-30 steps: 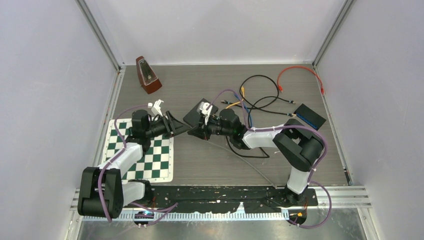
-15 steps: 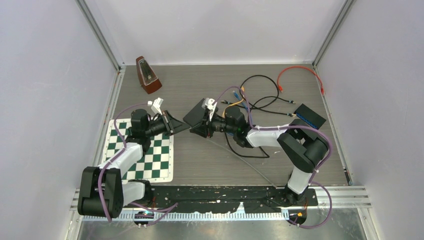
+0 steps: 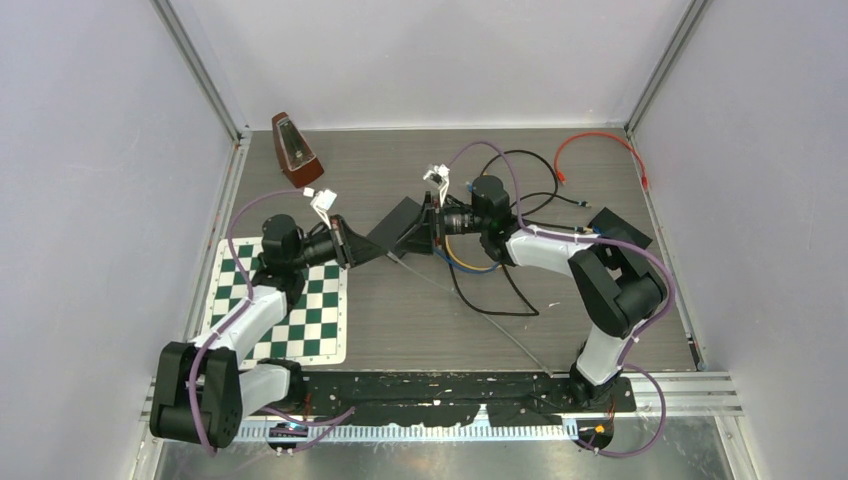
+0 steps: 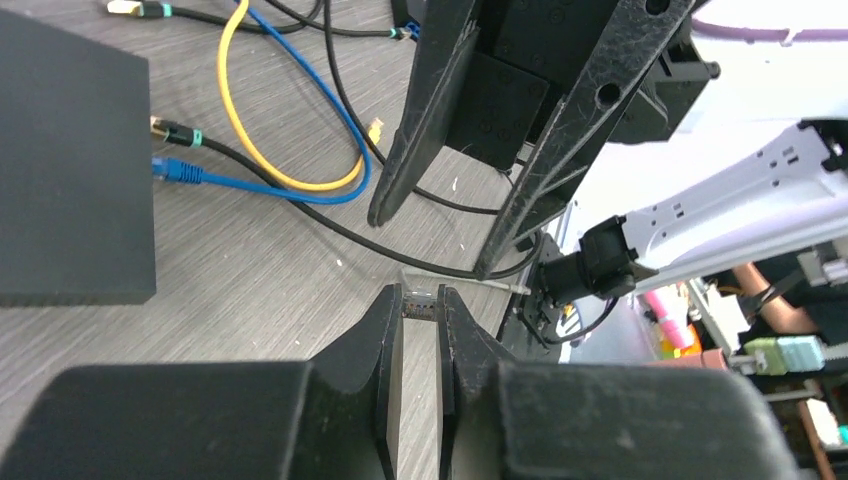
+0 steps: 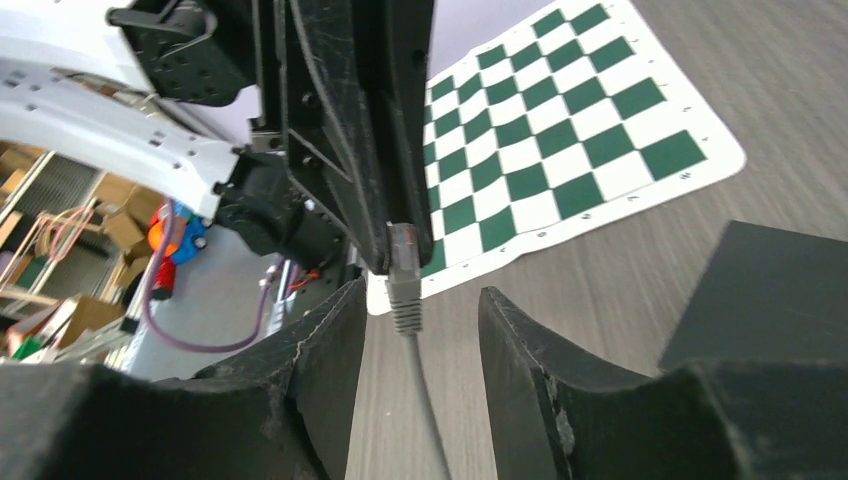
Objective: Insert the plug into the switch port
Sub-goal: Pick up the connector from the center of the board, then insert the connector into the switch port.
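While the plug (image 4: 420, 305) sits clamped in the left gripper (image 4: 420, 312) tips, well above mid-table, its grey cable (image 5: 425, 400) runs on between the fingers of the right gripper (image 5: 420, 298). Those jaws are spread, one each side of the cable just behind the plug, not touching. The plug's long axis lies along the line between the two grippers. The switch (image 4: 70, 170) lies off that line, near both — sideways from the plug. No port is visible; the plug probably needs turning toward it.
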Controlling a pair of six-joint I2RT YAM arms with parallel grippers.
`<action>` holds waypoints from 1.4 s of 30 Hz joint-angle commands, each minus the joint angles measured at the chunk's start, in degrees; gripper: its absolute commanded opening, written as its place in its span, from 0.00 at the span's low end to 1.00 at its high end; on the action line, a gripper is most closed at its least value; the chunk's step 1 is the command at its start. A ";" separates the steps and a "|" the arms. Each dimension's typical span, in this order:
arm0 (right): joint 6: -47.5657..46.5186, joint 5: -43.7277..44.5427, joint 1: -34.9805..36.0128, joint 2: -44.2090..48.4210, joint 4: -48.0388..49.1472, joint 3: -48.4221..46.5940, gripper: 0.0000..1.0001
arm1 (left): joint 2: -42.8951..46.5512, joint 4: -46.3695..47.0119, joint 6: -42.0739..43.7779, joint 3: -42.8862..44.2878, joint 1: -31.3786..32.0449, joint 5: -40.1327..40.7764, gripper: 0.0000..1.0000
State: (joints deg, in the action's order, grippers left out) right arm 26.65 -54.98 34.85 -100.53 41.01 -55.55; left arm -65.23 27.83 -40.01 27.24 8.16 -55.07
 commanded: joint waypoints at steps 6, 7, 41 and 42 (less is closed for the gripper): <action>6.11 -11.72 0.53 -2.27 7.38 -2.20 0.53 | 0.12 17.43 1.78 -0.44 2.30 -4.73 0.00; 8.47 -12.21 0.56 -2.80 9.16 -1.56 0.54 | -0.12 17.70 1.63 -0.47 2.52 -4.93 0.00; -5.94 -2.29 0.29 4.22 0.18 2.16 0.05 | -4.20 10.80 1.70 1.98 3.13 -5.02 0.36; -8.88 -0.77 0.35 4.96 -3.91 2.05 0.05 | -3.57 7.51 3.39 2.56 3.11 -3.68 0.52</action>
State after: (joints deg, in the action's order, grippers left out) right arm 24.18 -61.91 35.16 -100.44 43.13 -52.49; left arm -69.91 40.03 -39.64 27.11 11.18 -60.01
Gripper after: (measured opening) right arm 0.150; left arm 0.276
